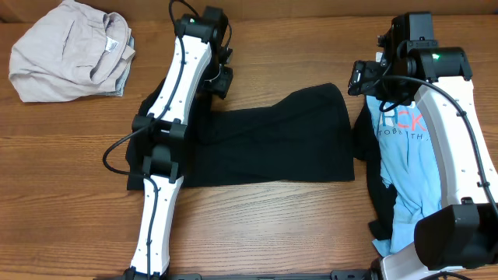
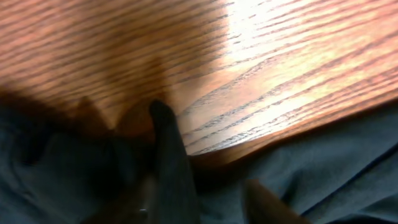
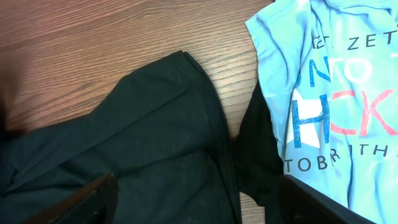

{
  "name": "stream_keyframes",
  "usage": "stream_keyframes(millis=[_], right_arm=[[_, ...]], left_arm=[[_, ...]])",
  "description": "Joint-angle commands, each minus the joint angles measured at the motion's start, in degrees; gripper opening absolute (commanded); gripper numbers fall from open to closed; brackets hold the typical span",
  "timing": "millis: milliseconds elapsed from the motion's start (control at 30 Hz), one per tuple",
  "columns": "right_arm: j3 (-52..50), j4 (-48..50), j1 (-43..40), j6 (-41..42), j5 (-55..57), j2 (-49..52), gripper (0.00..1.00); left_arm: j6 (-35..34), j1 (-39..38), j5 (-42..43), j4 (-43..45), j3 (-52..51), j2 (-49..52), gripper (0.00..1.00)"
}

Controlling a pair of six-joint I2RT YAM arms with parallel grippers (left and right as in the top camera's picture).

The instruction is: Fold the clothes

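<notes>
While the black garment point(image 1: 272, 144) lies spread flat across the middle of the table point(image 1: 311, 233), the left arm stretches over its left part and the left gripper point(image 1: 222, 82) sits at its upper left edge. The left wrist view is blurred: one dark finger point(image 2: 169, 162) stands against black fabric where it meets bare wood, and I cannot tell whether that claw is pinching cloth or merely resting on it. The right gripper point(image 3: 198, 183) hangs above the garment's upper right corner with its fingers spread wide and nothing between them but cloth lying below. Just right of that corner lies a light blue tee point(image 3: 336, 93), partly under the right arm, on top of another dark cloth point(image 3: 255, 155) that shows along its left edge. Its print can be read only in part: "ZET" near the top, big letters "HCK" in blue and red, and "TOBR ITH" in small blue capitals underneath. A crumpled beige pile point(image 1: 70, 50) sits at the far left corner, well apart from the rest.
</notes>
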Motion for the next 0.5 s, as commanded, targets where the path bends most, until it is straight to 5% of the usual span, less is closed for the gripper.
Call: stream_keyframes(millis=[0, 167, 367, 467], right_arm=[[-0.20, 0.46, -0.02, -0.22, 0.09, 0.28, 0.85], [-0.20, 0.57, -0.02, -0.22, 0.07, 0.31, 0.85], [-0.20, 0.50, 0.00, -0.20, 0.04, 0.57, 0.85], [-0.20, 0.35, 0.00, -0.20, 0.07, 0.61, 0.85]], left_arm=[[0.79, -0.13, 0.46, 0.20, -0.26, 1.25, 0.27], [0.79, -0.13, 0.50, 0.24, -0.26, 1.25, 0.25], [0.94, -0.13, -4.22, 1.46, -0.68, 1.42, 0.55], [0.92, -0.13, -5.62, 2.45, -0.94, 1.42, 0.59]])
